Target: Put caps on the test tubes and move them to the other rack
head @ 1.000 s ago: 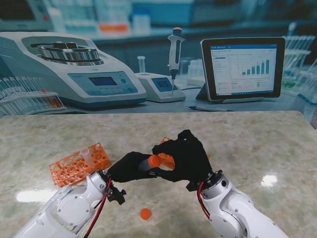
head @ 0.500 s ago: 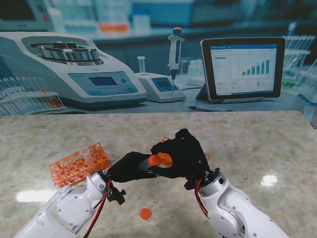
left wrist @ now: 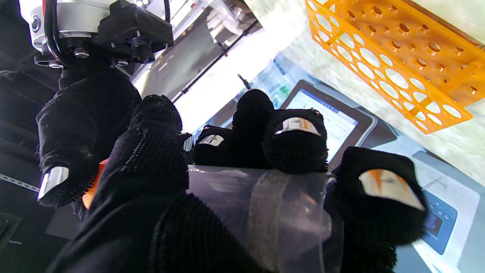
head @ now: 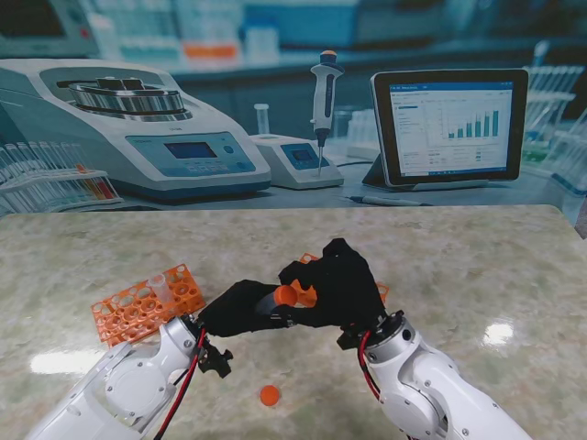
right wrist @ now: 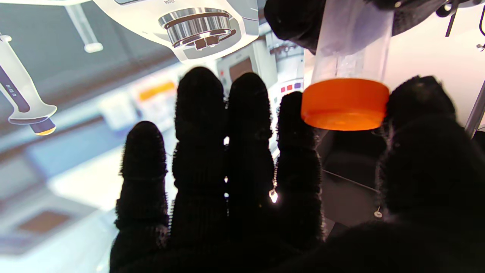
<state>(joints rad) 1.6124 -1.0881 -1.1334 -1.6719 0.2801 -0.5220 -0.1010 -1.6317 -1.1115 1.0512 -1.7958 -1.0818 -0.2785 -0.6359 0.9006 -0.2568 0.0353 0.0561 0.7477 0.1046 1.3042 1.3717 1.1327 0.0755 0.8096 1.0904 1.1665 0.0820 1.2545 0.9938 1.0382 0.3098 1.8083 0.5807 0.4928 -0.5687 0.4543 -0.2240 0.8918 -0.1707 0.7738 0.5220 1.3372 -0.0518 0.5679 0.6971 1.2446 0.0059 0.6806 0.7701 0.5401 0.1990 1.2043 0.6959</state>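
My left hand (head: 238, 309) is shut on a clear test tube (left wrist: 265, 204), held roughly level above the table. An orange cap (head: 287, 296) sits on the tube's end. My right hand (head: 339, 286) meets it from the right, and the cap (right wrist: 344, 104) is pinched between thumb (right wrist: 416, 113) and index finger (right wrist: 295, 125), the other fingers straight. One orange rack (head: 147, 302) with a clear tube standing in it lies to my left. The second orange rack (head: 306, 260) is mostly hidden behind my right hand. The tube (right wrist: 352, 45) looks empty.
A loose orange cap (head: 269, 395) lies on the marble table (head: 477, 266) nearer to me, between the arms. At the far edge stand a centrifuge (head: 138, 128), a pipette on its stand (head: 323, 101) and a tablet (head: 449, 124).
My right hand has barely moved, closing more around the capped end of the tube. The left hand and the racks have stayed put.
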